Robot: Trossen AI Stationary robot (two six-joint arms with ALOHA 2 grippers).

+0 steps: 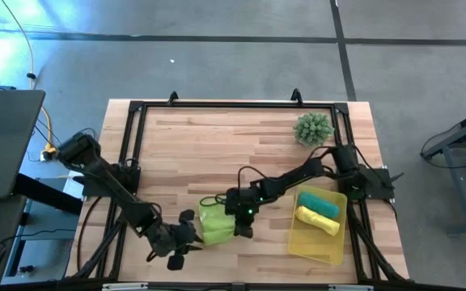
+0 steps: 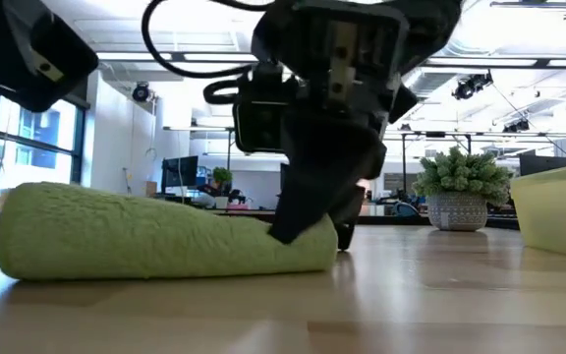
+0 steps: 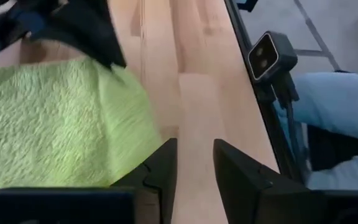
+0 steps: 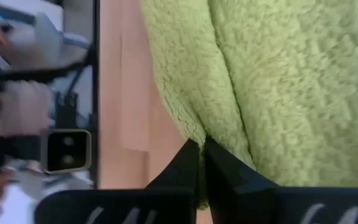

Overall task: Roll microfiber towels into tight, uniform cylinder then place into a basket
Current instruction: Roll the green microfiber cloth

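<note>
The lime green towel (image 1: pixel 217 225) lies partly rolled on the table near the front edge; in the low view it is a low roll (image 2: pixel 155 236). My right gripper (image 1: pixel 241 214) is at its right end, shut on it (image 4: pixel 201 163). My left gripper (image 1: pixel 183 242) is at the towel's left near side, a hand's width above the table and open (image 3: pixel 194 171), with bare wood between its fingers and the towel (image 3: pixel 55 124) beside one finger. The teal towel (image 1: pixel 320 202) and the yellow towel (image 1: pixel 318 220) lie rolled in the yellow basket (image 1: pixel 306 246). My right gripper pinches a fold of the lime green towel (image 4: pixel 194 134) between its two fingers, at the roll's right end (image 2: pixel 308 236). The fingers come from above, slanting down. The towel rests on the table along its whole length.
A spiky green plant in a pot (image 1: pixel 313 128) stands at the far right. The basket sits at the right front. A small camera block (image 3: pixel 269 56) stands at the table's near edge, with a person's light blue sleeve (image 3: pixel 337 106) beyond it. Bare wood lies in the middle and far left.
</note>
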